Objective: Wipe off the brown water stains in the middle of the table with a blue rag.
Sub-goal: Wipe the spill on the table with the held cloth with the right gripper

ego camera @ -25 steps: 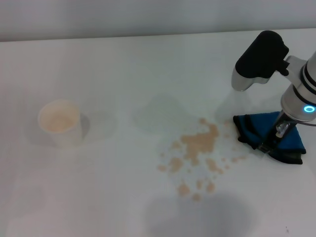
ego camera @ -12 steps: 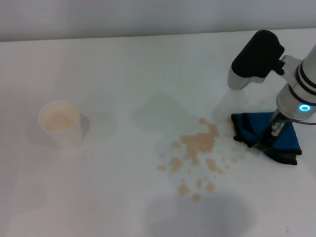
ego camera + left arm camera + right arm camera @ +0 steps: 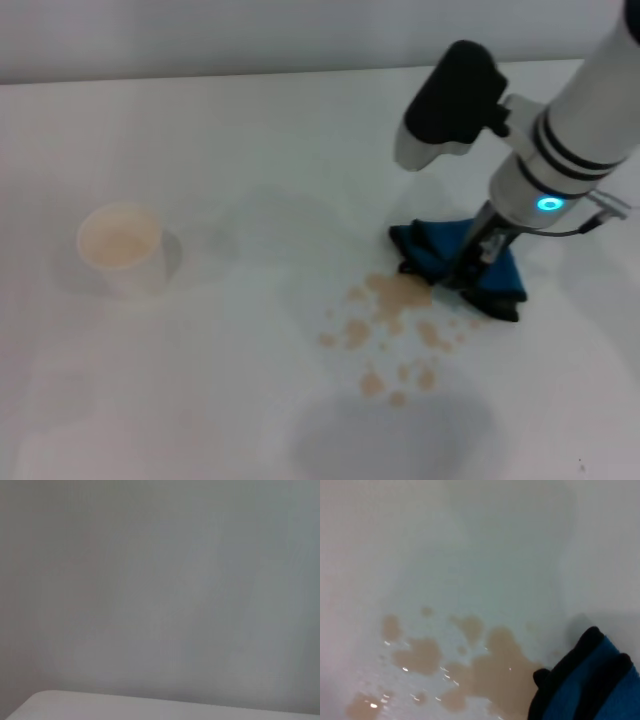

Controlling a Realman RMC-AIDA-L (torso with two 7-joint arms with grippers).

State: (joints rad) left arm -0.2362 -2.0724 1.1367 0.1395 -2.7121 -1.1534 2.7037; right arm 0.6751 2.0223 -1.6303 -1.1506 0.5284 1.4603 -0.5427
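The right end effector grips the bunched blue cloth rag with dark edging, pressed on the white bench. The tan-brown liquid stains begin at the rag's leading edge, extending toward the robot's left and nearer the robot.

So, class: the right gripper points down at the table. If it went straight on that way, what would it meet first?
The blue rag, which the right gripper is already pressing at the edge of the brown water stains. Directly beneath the cloth lies the table, so it probably has almost no room left to travel.
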